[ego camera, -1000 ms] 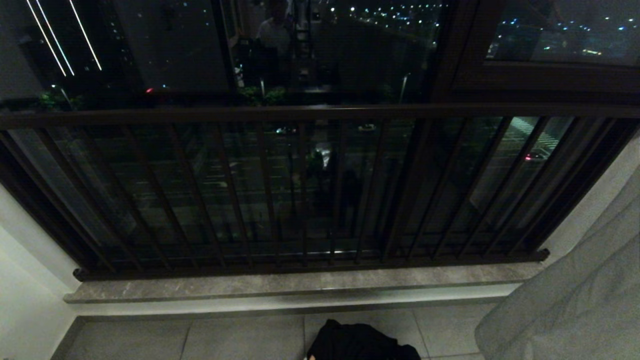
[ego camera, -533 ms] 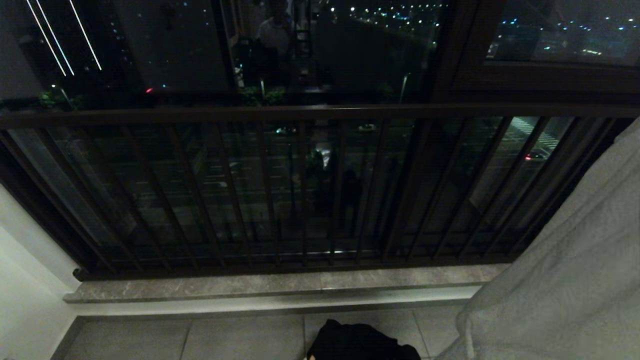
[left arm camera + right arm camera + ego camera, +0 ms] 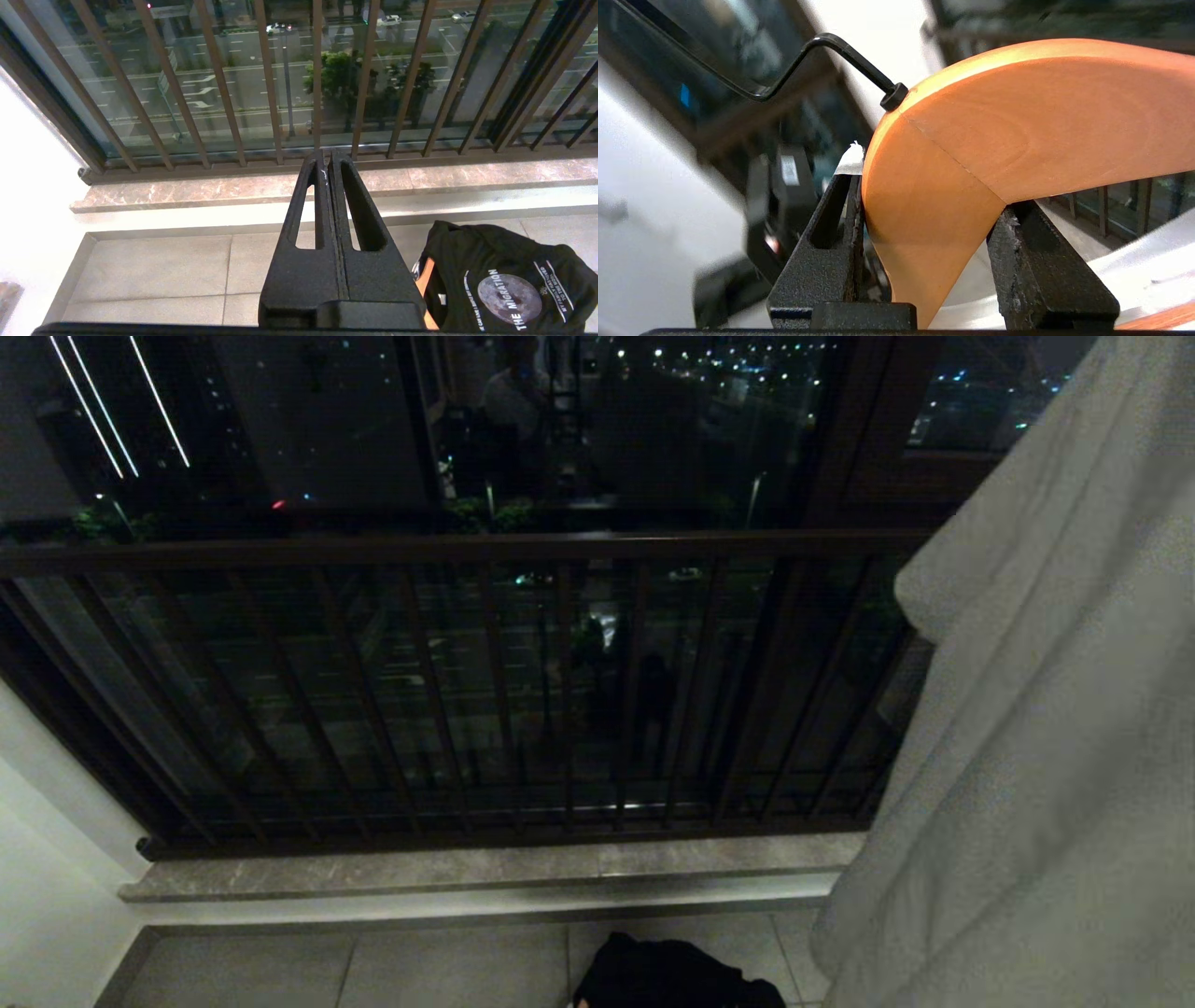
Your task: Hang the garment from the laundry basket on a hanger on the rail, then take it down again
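Head view is filled mostly by the dark barred balcony railing [image 3: 467,691] before the night window, above a grey stone sill [image 3: 467,873] and the grey tiled floor [image 3: 373,971]. Next in size, a pale grey garment [image 3: 1027,756] hangs down the right side, its shoulder up near the top right corner; it looks draped there because it is carried on a hanger raised toward the rail, which is not in view. On the floor near the sill lies a black printed T-shirt [image 3: 509,289], bunched; no basket rim can be made out around it. Right wrist view shows the right hand [image 3: 924,205] grasping the orange wooden hanger [image 3: 1017,135] at its bend below the black metal hook [image 3: 822,60], probably to steer the hook. The left hand [image 3: 329,163] is clenched empty, parked above the floor.
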Motion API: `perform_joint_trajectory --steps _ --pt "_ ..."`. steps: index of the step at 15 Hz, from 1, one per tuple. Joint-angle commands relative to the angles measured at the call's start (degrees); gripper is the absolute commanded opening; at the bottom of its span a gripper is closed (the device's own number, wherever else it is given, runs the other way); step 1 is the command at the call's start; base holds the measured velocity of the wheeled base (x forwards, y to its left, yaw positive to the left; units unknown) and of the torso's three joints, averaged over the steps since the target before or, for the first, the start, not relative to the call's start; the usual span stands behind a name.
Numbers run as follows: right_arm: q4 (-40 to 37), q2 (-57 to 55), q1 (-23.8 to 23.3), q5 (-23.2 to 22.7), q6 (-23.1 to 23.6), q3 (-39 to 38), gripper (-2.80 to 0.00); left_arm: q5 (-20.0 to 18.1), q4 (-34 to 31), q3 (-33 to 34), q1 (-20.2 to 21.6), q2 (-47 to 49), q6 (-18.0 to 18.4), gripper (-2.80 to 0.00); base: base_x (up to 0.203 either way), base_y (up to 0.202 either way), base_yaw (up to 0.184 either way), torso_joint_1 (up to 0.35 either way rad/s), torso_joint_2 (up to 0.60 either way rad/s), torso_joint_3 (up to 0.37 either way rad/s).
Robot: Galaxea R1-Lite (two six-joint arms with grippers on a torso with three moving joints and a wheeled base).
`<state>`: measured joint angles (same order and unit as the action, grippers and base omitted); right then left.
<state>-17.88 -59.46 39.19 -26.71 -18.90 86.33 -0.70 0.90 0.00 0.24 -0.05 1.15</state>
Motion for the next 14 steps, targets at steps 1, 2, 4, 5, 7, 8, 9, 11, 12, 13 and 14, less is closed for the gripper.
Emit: perform_joint_trajectory --steps 1,2,4,5,7,8,9,11,12,13,14 --pt "-0.1 -2.8 0.0 -2.3 2.0 0.1 -2.80 0.0 0.1 0.1 0.1 0.0 0.0 -2.80 0.000 0.000 0.000 0.000 0.00 0.000" --pt "-0.2 -3.8 -0.1 -3.6 3.5 0.3 -2.80 0.0 0.0 0.1 0.0 0.0 0.0 -2.80 0.000 0.000 0.000 0.000 0.00 0.000" --pt "-0.1 -5.6 -0.8 -6.8 6.4 0.5 -2.80 0.0 0.1 0.1 0.0 0.0 0.0 -2.80 0.000 0.000 0.000 0.000 0.00 0.000" --pt "-0.1 -6.3 -1.5 -8.2 7.1 1.0 -2.80 0.0 0.1 0.1 0.0 0.0 0.0 -2.80 0.000 0.000 0.000 0.000 0.00 0.000" --pt "-0.1 -9.3 -5.3 -13.5 8.2 3.4 -2.80 0.0 0.1 0.1 0.0 0.0 0.0 -2.80 0.000 0.000 0.000 0.000 0.00 0.000" --pt "-0.1 -10.9 -7.2 -16.2 8.8 5.1 -2.80 0.0 0.1 0.1 0.1 0.0 0.0 -2.80 0.000 0.000 0.000 0.000 0.00 0.000" --pt "-0.1 -12.5 -9.1 -18.2 9.0 7.1 -2.80 0.0 0.0 0.1 0.0 -0.1 0.0 -2.80 0.000 0.000 0.000 0.000 0.00 0.000" --pt "0.0 -15.1 -12.7 -22.4 9.3 9.4 -2.80 0.0 0.0 0.1 0.0 -0.1 0.0 -2.80 0.000 0.000 0.000 0.000 0.00 0.000" --pt "0.1 -16.4 -14.5 -24.9 9.3 10.3 -2.80 0.0 0.1 0.1 0.1 0.0 0.0 -2.80 0.000 0.000 0.000 0.000 0.00 0.000" --pt "0.2 -17.9 -16.1 -27.0 9.3 11.6 -2.80 0.0 0.1 0.1 0.0 -0.1 0.0 -2.80 0.000 0.000 0.000 0.000 0.00 0.000" --pt "0.2 -19.3 -17.0 -28.3 9.3 13.5 -2.80 0.0 0.0 0.1 0.0 0.0 0.0 -2.80 0.000 0.000 0.000 0.000 0.00 0.000"
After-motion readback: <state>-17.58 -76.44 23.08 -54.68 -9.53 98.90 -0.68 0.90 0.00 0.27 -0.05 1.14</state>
